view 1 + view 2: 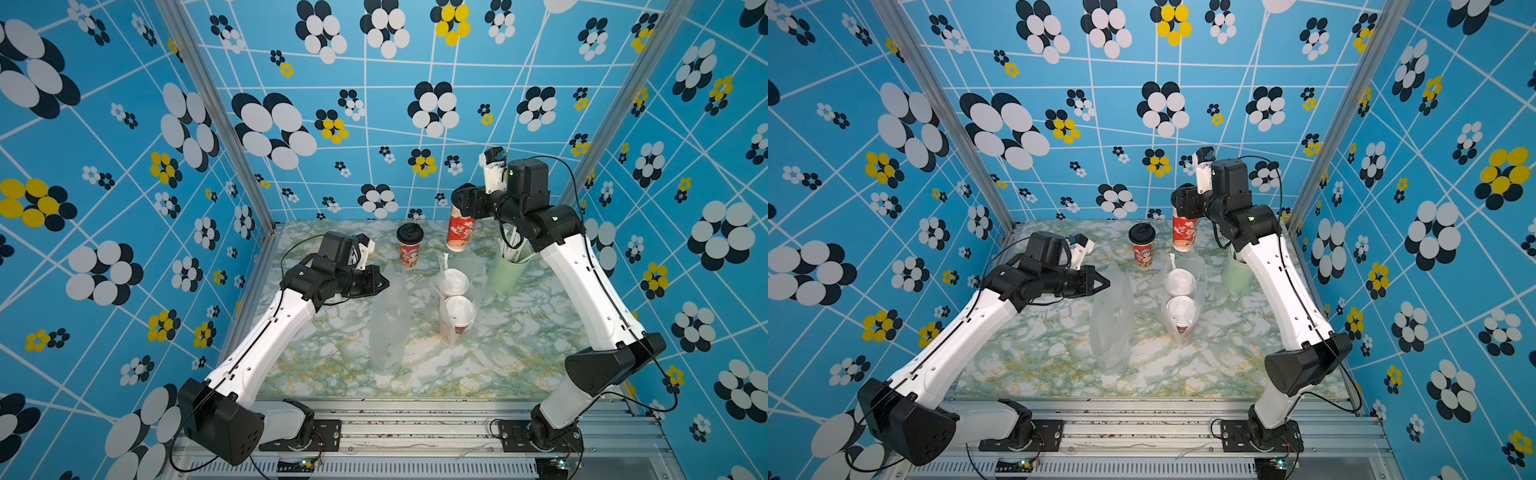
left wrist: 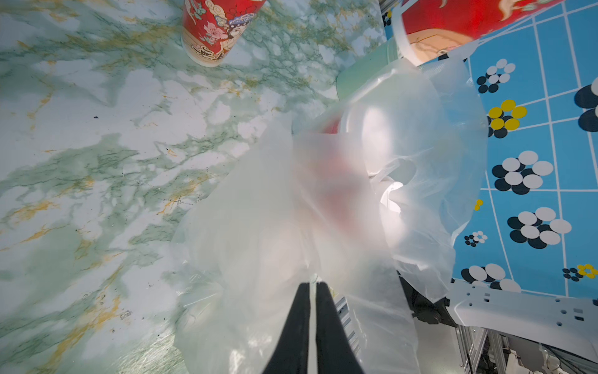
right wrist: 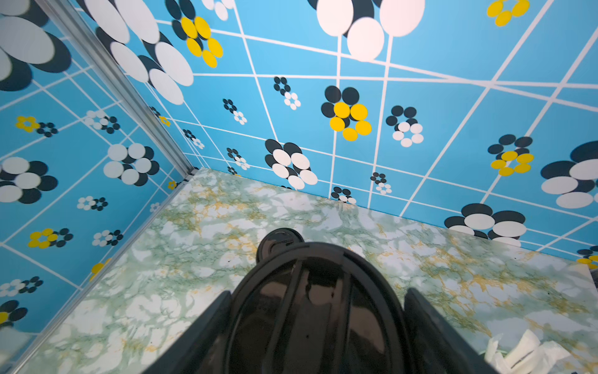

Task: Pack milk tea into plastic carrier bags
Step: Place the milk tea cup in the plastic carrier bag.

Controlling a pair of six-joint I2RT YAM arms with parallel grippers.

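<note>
While the left gripper (image 1: 385,285) is clenched on the upper edge of the empty bag (image 1: 386,328), the right gripper (image 1: 462,201) grasps the held cup (image 1: 460,232) just under its black lid. In the left wrist view the two black fingers (image 2: 301,327) are pressed together with only thin plastic between them. The empty bag stands upright at the middle of both top views, on the worktop (image 1: 324,374). To its right, with a narrow strip of worktop between, stands the filled bag (image 1: 477,274) with two white-lid cups (image 1: 455,284) inside, one behind the other.

The held cup is at the upper right of centre, tilted, with its base seemingly off the worktop, near the back wall (image 1: 374,145). The standing cup (image 1: 410,249), also with a black lid, is to the left of it and apart from it, just behind the top of the empty bag. The straw cup (image 1: 503,272) is at the right of the filled bag, partly under the right arm.

Wide open worktop lies in the lower part of the top views, up to the front edge and the metal rail (image 1: 415,415), and also left of the empty bag, under the left arm.
</note>
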